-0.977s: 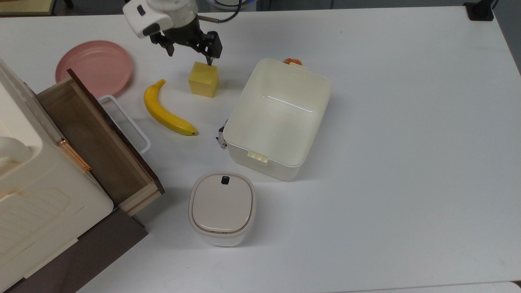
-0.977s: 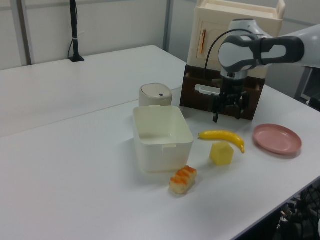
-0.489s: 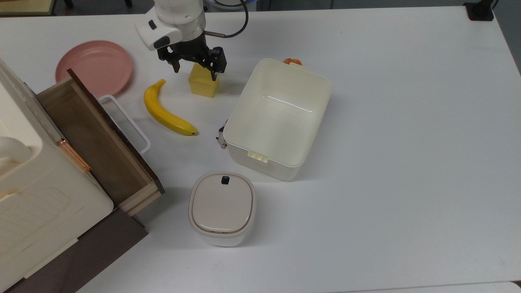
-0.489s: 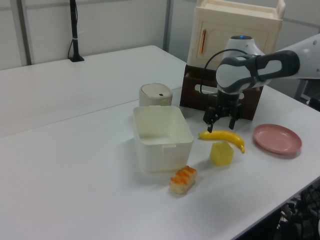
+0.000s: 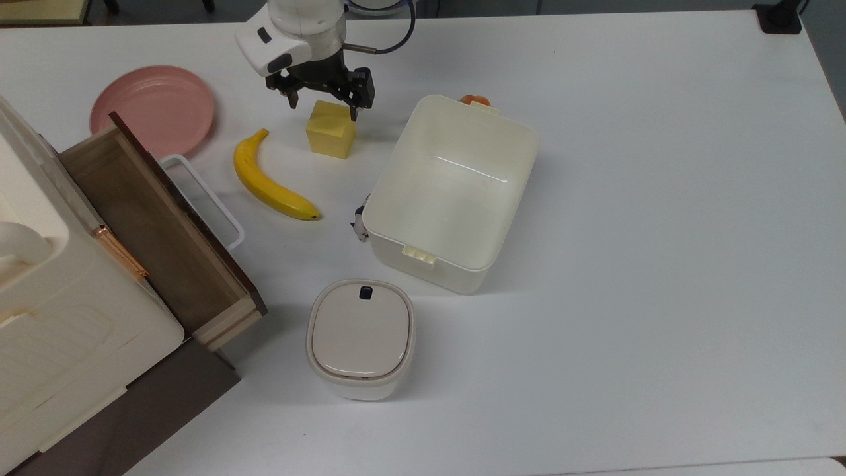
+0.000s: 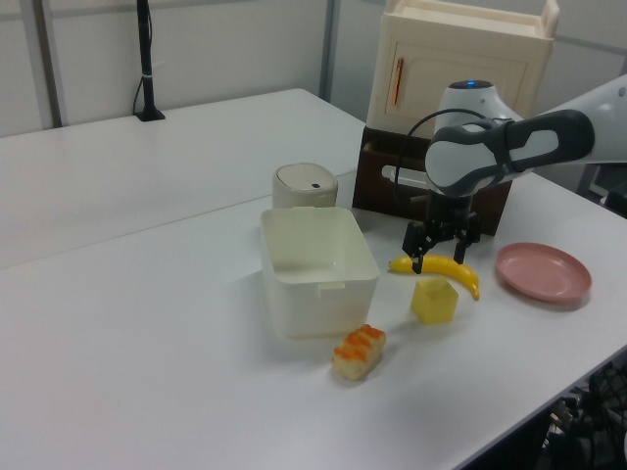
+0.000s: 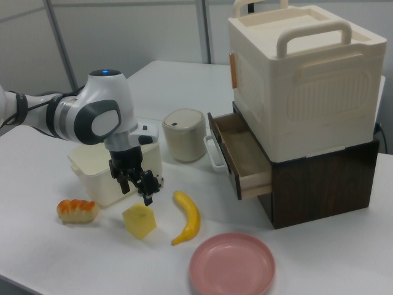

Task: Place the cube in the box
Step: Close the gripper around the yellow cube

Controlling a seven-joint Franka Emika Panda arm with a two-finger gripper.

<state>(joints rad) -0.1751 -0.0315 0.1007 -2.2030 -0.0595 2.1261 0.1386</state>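
Top view: my tool [image 5: 324, 106] hovers spread open above the pale-yellow matte cube [image 5: 330, 129], beside the cream-white rectangular plastic box [image 5: 515, 168].

The white surface [image 5: 661, 264] carries the cube [image 5: 330, 129] directly below the claw [image 5: 324, 99]. In the top view, the banana [image 5: 271, 182] and pink plate [image 5: 153, 109] lie to the claw's left, the box [image 5: 456, 192] to its right, and the lidded container [image 5: 360, 337] well below.

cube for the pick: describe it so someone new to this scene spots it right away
In the top view, start at the large cream box; the cube sits on the table off its left side, under the open end effector. It's a pale-yellow square block, unlike the long curved banana beside it.
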